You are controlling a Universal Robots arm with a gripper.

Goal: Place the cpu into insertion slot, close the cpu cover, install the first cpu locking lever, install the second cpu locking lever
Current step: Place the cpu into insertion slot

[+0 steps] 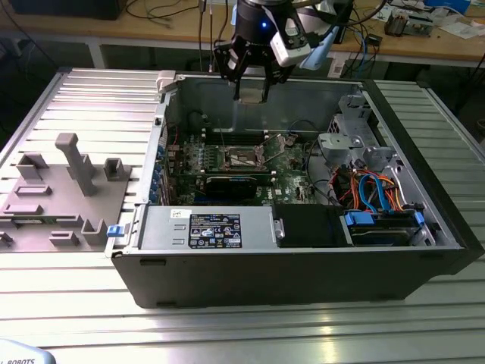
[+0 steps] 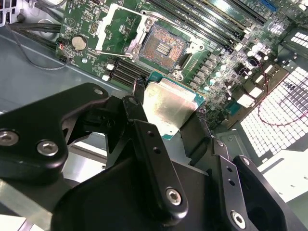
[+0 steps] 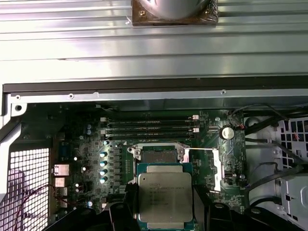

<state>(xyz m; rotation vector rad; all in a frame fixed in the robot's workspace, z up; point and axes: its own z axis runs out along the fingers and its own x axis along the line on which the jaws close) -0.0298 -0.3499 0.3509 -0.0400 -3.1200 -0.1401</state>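
Your hand [image 1: 250, 85] hangs over the open computer case [image 1: 303, 269] on the ribbed bench [image 1: 242, 326]. Its fingers [image 2: 144, 130] pinch the cpu [image 3: 165, 202] by opposite edges, and the silver top shows in both wrist views. The cpu sits above the board, near but apart from the insertion slot [image 2: 161, 46], which lies bare. The cpu cover [image 2: 136, 36] is swung open beside the slot.

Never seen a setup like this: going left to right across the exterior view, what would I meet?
Grey fixture blocks → white latch on the case corner → insertion slot → blue and orange cables.
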